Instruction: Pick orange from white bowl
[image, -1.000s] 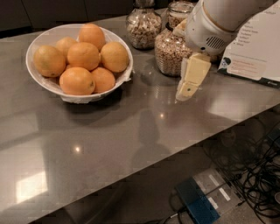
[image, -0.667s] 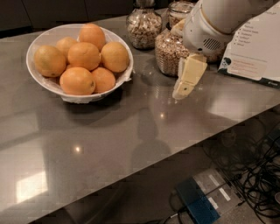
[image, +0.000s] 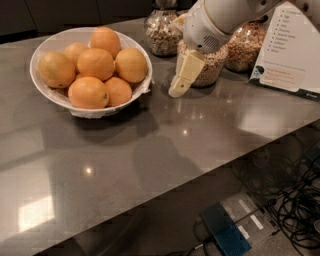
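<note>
A wide white bowl (image: 56, 39) with a crinkled liner at its edge sits at the back left of the grey counter. It holds several oranges in a heap; a yellow-orange one (image: 131, 65) lies on the bowl's right side, nearest the arm. My gripper (image: 179, 86) hangs from the white arm at the upper right. Its cream tip points down to the left, well above the counter and a short way right of the bowl's rim. It touches neither the bowl nor the fruit and holds nothing.
Glass jars of cereal (image: 202, 65) (image: 162, 30) (image: 245, 47) stand right behind the gripper. A white printed card (image: 290, 50) stands at the far right. The counter's front edge (image: 215, 167) runs diagonally; cables and a blue box (image: 225, 232) lie on the floor below.
The gripper has moved left and slightly away from the counter's front edge, closing on the bowl's right side. The bowl and oranges have not moved.
</note>
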